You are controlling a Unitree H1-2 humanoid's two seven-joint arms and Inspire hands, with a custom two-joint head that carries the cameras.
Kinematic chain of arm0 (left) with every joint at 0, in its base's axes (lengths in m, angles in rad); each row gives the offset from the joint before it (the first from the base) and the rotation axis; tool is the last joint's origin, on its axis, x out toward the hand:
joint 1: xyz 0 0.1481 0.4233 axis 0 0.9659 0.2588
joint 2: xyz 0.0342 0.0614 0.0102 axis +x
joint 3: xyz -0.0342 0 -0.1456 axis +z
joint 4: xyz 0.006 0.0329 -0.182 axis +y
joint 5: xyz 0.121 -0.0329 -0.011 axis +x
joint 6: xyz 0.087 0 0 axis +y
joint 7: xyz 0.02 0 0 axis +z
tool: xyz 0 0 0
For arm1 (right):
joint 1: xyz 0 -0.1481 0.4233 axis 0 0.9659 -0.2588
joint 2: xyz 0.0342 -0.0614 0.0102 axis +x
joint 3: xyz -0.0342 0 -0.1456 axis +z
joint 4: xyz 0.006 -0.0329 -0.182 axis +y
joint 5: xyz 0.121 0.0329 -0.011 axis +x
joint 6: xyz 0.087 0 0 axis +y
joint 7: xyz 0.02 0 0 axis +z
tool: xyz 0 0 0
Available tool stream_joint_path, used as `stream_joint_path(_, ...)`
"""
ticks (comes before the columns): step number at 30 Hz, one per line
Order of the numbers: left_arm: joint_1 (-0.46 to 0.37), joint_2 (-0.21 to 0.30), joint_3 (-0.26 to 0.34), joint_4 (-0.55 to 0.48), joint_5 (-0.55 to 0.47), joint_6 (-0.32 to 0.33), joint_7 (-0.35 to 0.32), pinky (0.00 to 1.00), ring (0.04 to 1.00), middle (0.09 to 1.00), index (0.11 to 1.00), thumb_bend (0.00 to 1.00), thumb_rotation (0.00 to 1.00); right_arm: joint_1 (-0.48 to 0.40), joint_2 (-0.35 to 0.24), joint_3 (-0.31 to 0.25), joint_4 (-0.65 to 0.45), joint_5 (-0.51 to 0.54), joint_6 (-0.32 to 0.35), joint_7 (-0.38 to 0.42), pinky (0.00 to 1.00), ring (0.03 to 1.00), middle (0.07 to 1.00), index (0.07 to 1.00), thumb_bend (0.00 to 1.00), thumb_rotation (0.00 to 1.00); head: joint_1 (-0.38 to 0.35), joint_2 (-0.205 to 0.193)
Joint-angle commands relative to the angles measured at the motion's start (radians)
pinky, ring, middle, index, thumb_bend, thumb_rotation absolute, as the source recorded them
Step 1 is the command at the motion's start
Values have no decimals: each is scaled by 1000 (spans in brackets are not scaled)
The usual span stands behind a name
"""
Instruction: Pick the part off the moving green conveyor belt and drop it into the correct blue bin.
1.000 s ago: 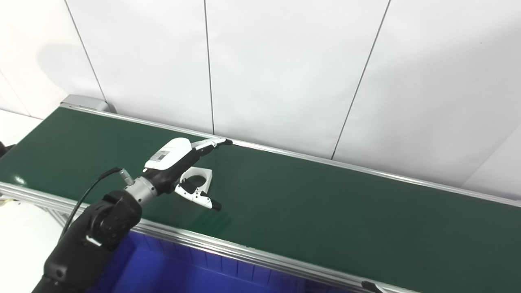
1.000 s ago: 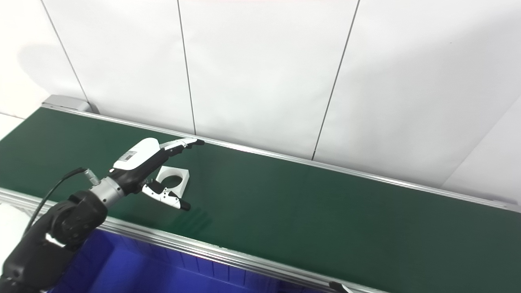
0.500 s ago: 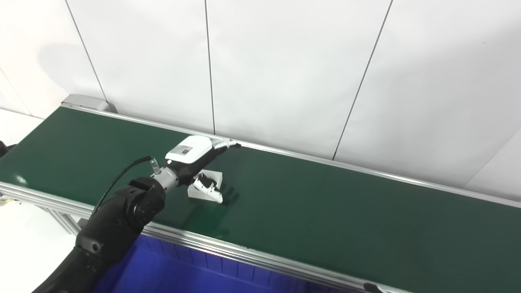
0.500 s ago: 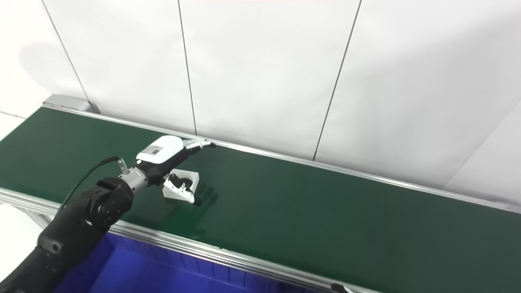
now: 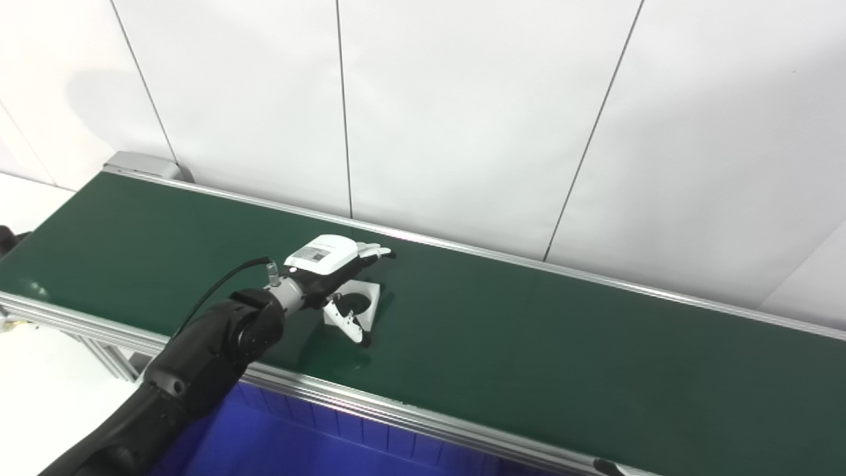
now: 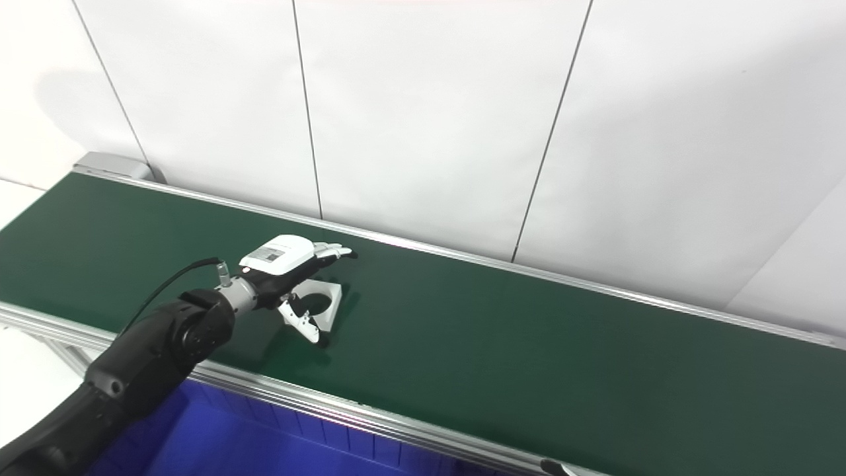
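The left hand (image 5: 328,264) reaches low over the green conveyor belt (image 5: 529,344), fingers spread around the white ring part (image 5: 365,299), gripping nothing; both have travelled rightward since earlier.

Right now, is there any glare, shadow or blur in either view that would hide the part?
Left eye view: sharp; the robot hand casts a soft shadow on the belt beside the white part, which stays readable. Right eye view: same; faint sheen on the belt's near-left, none on the part.
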Motion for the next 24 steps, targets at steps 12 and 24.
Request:
stream_joint_path(12, -44, -37, 10, 48, -44, 32, 87, 494, 606, 713, 743, 628, 0, 5, -2, -10, -23, 7, -62, -17, 517, 588, 672, 775, 760, 68, 4, 8)
stream_joint_path(24, -42, -48, 1, 70, -104, 1, 127, 337, 376, 464, 547, 493, 0, 9, 2, -11, -29, 3, -62, -21, 501, 575, 660, 773, 741, 103, 3, 14)
